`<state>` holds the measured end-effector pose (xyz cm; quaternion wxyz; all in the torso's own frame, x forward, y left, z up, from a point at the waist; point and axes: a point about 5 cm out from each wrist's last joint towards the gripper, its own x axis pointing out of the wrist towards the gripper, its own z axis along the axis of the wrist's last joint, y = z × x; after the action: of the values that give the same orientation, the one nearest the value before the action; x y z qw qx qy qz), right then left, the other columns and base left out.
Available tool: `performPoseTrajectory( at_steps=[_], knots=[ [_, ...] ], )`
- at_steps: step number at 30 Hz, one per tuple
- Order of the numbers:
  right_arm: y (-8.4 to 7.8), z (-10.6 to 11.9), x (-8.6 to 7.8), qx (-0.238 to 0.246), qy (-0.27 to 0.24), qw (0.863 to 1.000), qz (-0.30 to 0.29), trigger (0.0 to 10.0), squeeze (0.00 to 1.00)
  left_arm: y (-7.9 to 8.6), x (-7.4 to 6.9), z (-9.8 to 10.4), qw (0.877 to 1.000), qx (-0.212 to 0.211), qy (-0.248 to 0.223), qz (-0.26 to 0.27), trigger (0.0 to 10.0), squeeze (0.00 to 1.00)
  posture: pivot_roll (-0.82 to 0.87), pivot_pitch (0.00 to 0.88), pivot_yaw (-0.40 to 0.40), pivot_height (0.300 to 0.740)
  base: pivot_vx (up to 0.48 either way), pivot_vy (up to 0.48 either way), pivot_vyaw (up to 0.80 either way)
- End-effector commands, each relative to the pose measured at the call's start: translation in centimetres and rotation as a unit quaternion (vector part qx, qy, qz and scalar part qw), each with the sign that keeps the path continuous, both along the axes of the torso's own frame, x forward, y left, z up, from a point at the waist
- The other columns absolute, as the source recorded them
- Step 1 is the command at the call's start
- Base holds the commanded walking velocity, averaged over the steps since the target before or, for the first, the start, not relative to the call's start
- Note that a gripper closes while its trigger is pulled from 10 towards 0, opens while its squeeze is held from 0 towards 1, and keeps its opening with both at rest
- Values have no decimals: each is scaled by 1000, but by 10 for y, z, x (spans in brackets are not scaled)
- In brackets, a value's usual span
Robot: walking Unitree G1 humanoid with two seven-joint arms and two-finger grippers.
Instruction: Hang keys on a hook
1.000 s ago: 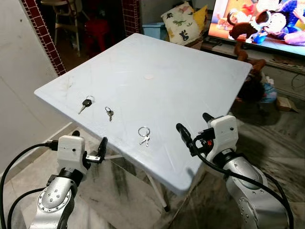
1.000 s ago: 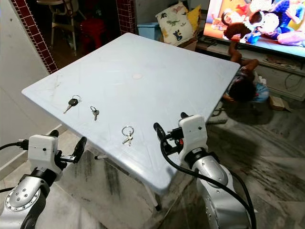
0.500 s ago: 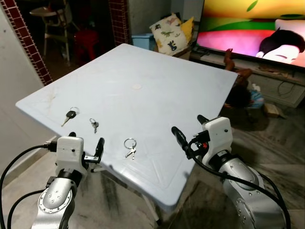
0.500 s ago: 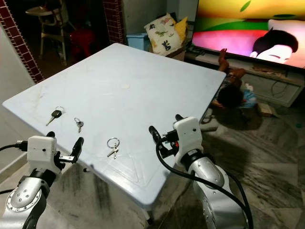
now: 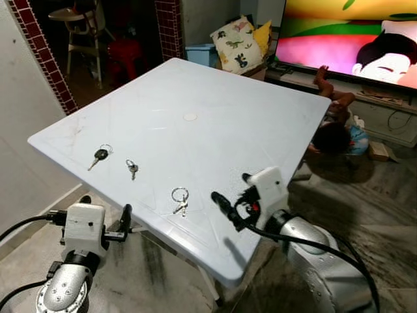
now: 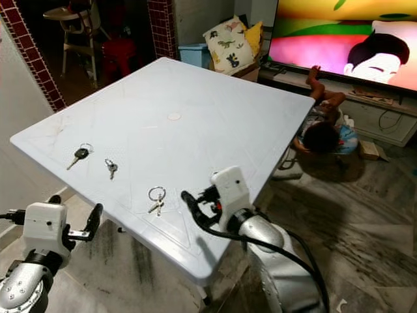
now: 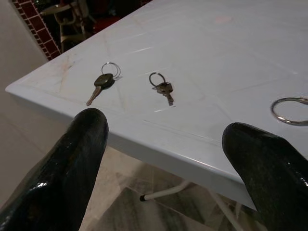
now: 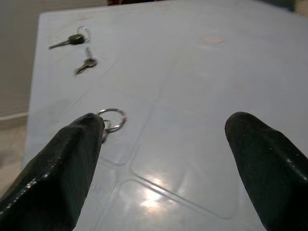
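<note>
Counter [image 5: 215,98]: pale, square, set cornerwise, near corner toward the robot.

Keys, three sets, lying flat in a loose row near the left front edge:
- black-headed key [image 5: 100,156] on a ring, farthest left, close to the edge.
- small key [image 5: 132,168] on a ring, just right of the first, apart from it.
- key ring [image 5: 180,198] with small keys attached, farther right and nearest the right arm; apart from both others.

Small round mark [image 5: 189,117] near the counter's middle.

Left gripper [image 5: 104,215]: above and just outside the left front edge, off the counter, touching nothing. Jaws wide apart, empty. In the left wrist view the two black fingers [image 7: 72,163] frame the counter edge, with the black-headed key and small key beyond it.

Right gripper [image 5: 231,195]: over the counter's near corner, pointing toward the key ring, just beside it but not touching. Jaws wide apart, empty. In the right wrist view one finger [image 8: 67,163] overlaps the ring's edge in the picture; contact cannot be told.

Surroundings: television [image 5: 352,32] lit at far right, patterned cushion [image 5: 238,42] behind the counter, red brick-tiled pillar [image 5: 45,59] at left, marbled floor [image 5: 384,195].
</note>
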<state>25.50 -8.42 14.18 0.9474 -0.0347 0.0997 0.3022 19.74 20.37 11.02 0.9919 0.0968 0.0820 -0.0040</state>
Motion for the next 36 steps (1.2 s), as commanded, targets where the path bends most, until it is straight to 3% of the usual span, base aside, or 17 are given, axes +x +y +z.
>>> performPoseTrajectory(
  at_steps=[1,9,18,32,36],
  knots=[
    [10,1,8,0,1,1000,6,10000,0,-2,-4,5,1000,8,-2,-17,10000,0,132,22,41,740,0,0,0],
    [20,-3,18,-3,-1,1000,10,10000,0,0,-8,9,1000,-3,-4,-2,10000,0,166,25,25,740,0,0,0],
    [10,-8,21,-16,5,1000,-6,10000,0,0,-2,6,1000,-11,6,13,10000,0,146,28,23,740,0,-78,0],
    [-1,-5,23,-21,-6,999,-38,10000,0,0,8,6,1000,-9,8,7,10000,0,125,17,38,740,0,471,0],
    [-3,-3,24,-24,-14,999,-45,10000,0,0,9,8,1000,-3,-1,1,10000,0,126,14,41,740,0,0,0]
  ],
)
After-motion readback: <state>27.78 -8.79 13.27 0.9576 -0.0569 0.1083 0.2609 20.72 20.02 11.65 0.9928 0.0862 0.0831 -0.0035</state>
